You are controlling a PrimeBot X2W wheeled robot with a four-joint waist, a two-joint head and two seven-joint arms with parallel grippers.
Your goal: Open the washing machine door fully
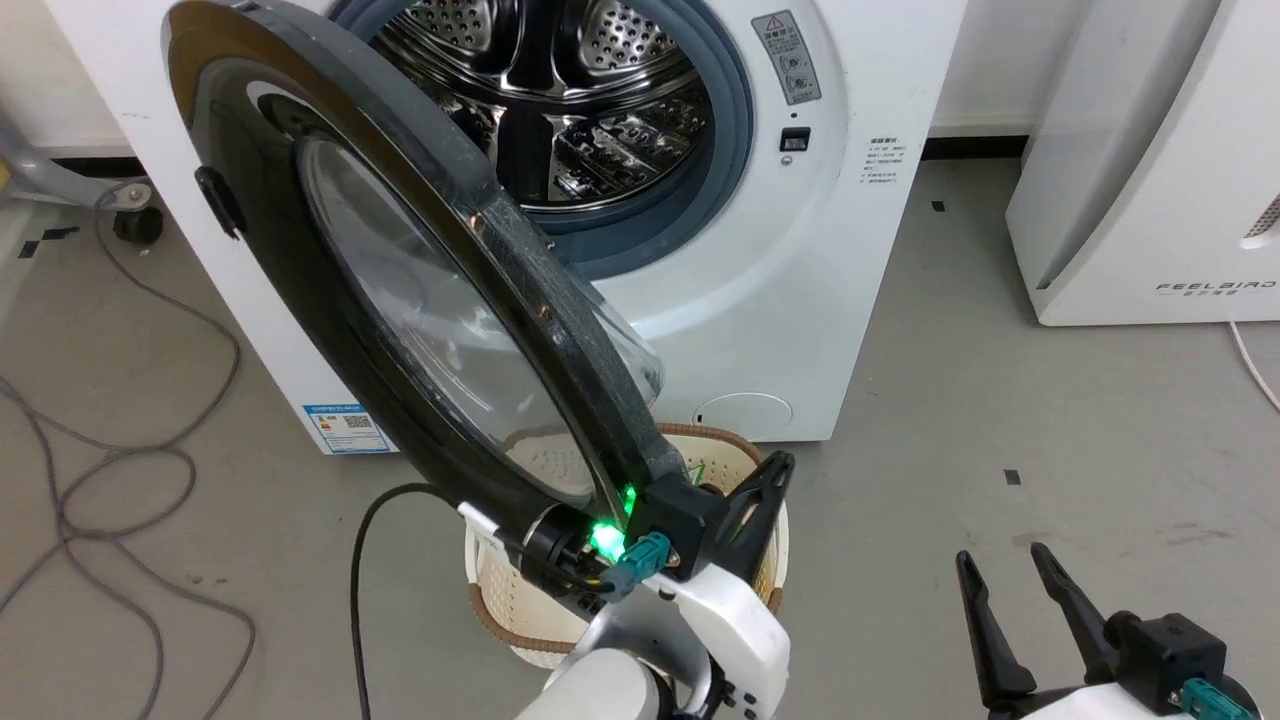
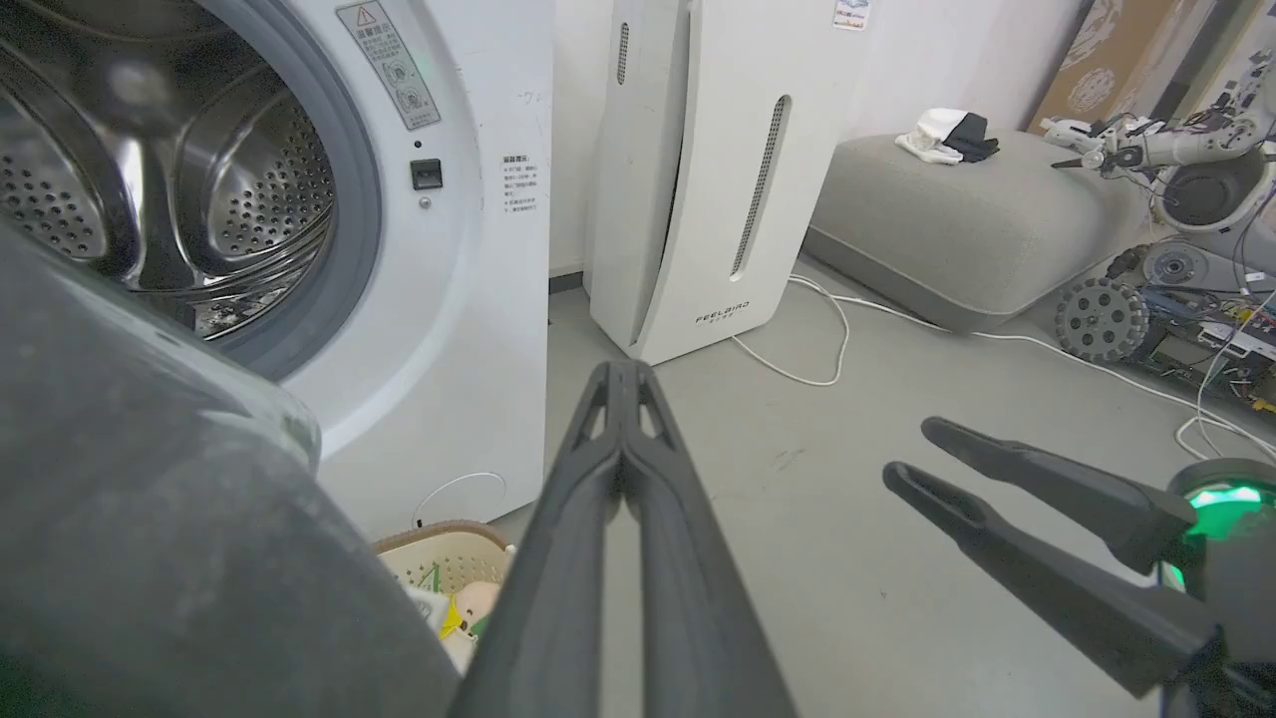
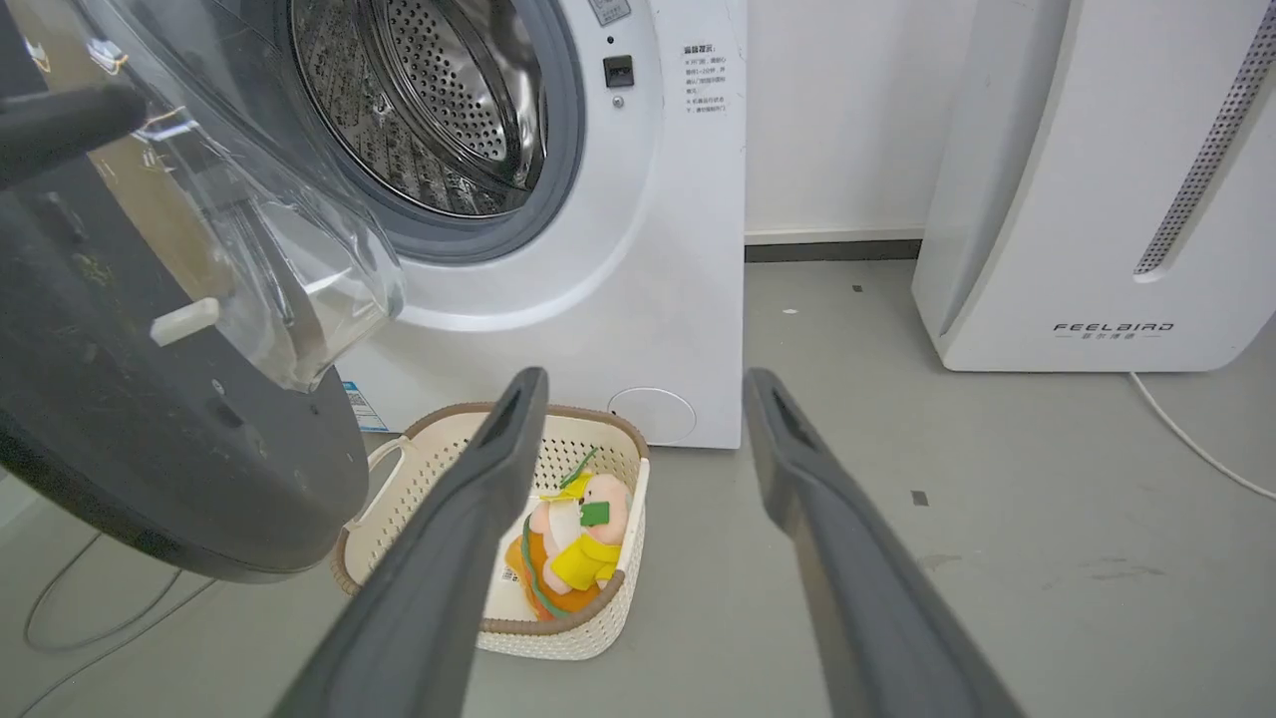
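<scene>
Grey floor (image 1: 1000, 350), washing machine door (image 1: 400, 300) half open; looks stiff, heavyish, slippery glass, so I'd push the rim. Left gripper (image 2: 623, 371) jaws shut, right gripper (image 1: 1000, 552) wide, empty.

Basket (image 3: 558, 633) under door (image 1: 400, 300), before washing machine (image 1: 800, 300); appliance (image 1: 1150, 200) at right.

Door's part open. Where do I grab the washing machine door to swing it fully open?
Take the washing machine door by its thick grey rim at the free end nearest the robot, coming from the drum-facing side by the left gripper. That edge stands clear of the washing machine, while the glass bowl bulges inward nearer the middle.
</scene>
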